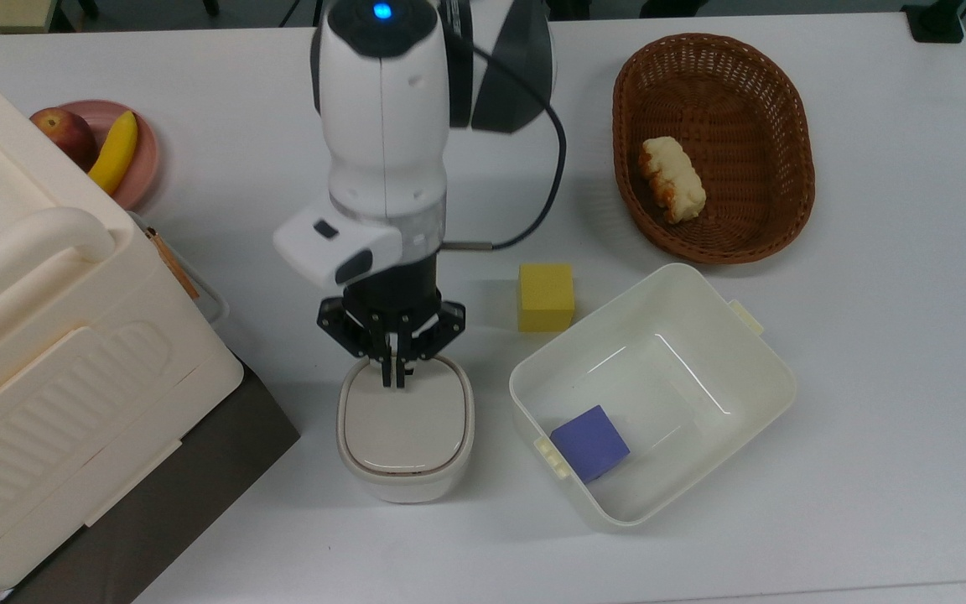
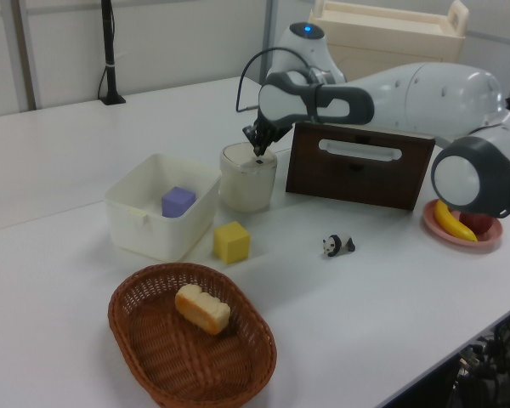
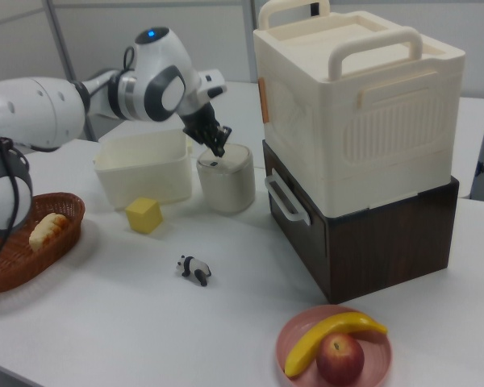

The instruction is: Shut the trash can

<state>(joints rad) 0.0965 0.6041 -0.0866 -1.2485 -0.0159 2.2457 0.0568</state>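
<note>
Pressed together, the gripper's (image 1: 395,379) fingers are held tip-down just over the rear edge of the trash can's (image 1: 405,428) lid in the top view, presumably to push it flat; the can stands between the cream storage box (image 1: 38,352) and the white tub (image 1: 659,403). In the left view, the lid is seen lying level. In the right view, the tips are just above the top.

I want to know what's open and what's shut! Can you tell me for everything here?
trash can: lid down, shut
claw: shut, tips over the lid's back edge
white tub: no lid, purple block inside
basket: open, bread inside
storage box: lid on
</note>
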